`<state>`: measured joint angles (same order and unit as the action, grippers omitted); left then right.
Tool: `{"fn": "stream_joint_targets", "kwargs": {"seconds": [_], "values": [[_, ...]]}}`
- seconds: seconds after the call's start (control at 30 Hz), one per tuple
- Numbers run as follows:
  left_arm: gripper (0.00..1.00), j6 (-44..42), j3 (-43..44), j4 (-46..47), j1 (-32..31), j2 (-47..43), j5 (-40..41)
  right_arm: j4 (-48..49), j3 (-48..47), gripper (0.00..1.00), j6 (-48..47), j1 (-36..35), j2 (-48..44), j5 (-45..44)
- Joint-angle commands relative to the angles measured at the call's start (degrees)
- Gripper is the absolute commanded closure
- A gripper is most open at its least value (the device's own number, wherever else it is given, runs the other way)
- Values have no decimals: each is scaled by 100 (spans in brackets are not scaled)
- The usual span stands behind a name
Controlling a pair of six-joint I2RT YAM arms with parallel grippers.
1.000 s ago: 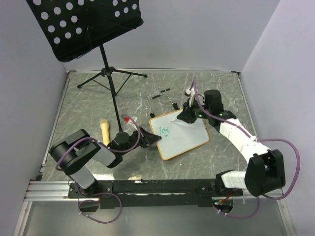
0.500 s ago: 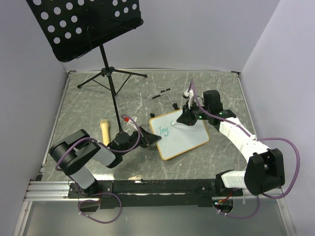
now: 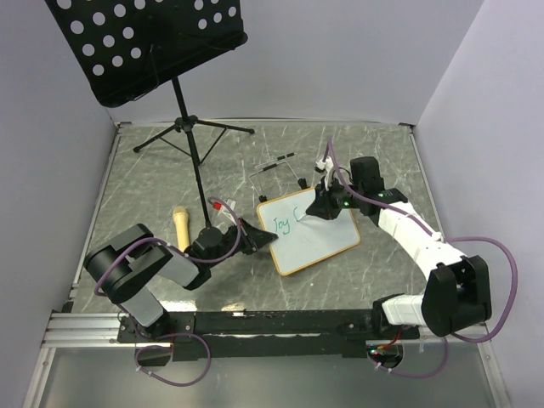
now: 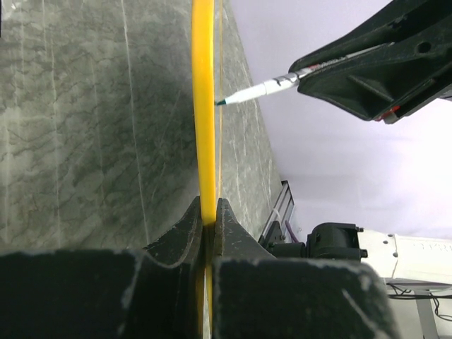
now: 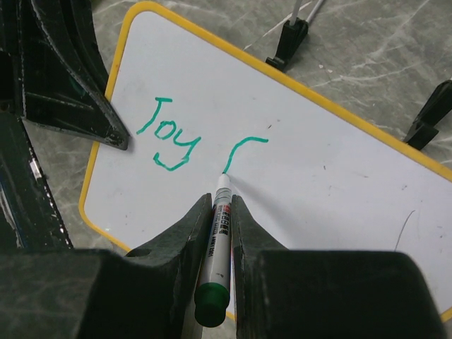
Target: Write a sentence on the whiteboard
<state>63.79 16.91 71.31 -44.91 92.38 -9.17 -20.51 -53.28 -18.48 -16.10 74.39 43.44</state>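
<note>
The whiteboard (image 3: 319,238) is held at a slant above the marble table, white with a yellow-tan frame (image 5: 106,92); "Joy" and a fresh curved stroke are written on it in green (image 5: 169,138). My left gripper (image 3: 265,240) is shut on the board's left edge, the yellow frame (image 4: 204,106) pinched between its jaws (image 4: 208,219). My right gripper (image 5: 222,212) is shut on a green marker (image 5: 215,261), whose tip touches the board at the bottom of the curved stroke (image 5: 224,175). From above, the right gripper (image 3: 313,211) hovers over the board's upper part.
A black perforated music stand (image 3: 153,42) on a tripod (image 3: 191,136) stands at the back left. A yellow cylinder (image 3: 181,228) lies left of the left gripper. A wire easel stand (image 3: 276,170) lies just behind the board.
The right gripper moved the marker slightly left and down, drawing a curved green stroke after "Joy". The left gripper has not moved.
</note>
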Motion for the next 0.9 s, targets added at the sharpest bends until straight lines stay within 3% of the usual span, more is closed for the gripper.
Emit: {"fn": "stream_joint_targets", "kwargs": {"seconds": [0.0, 0.87], "values": [[99, -60, 111, 1869, 78, -176, 82, -172, -201, 100, -182, 28, 102, 86], [99, 63, 155, 2185, 184, 122, -120, -94, -297, 100, 46, -60, 111, 815]]}}
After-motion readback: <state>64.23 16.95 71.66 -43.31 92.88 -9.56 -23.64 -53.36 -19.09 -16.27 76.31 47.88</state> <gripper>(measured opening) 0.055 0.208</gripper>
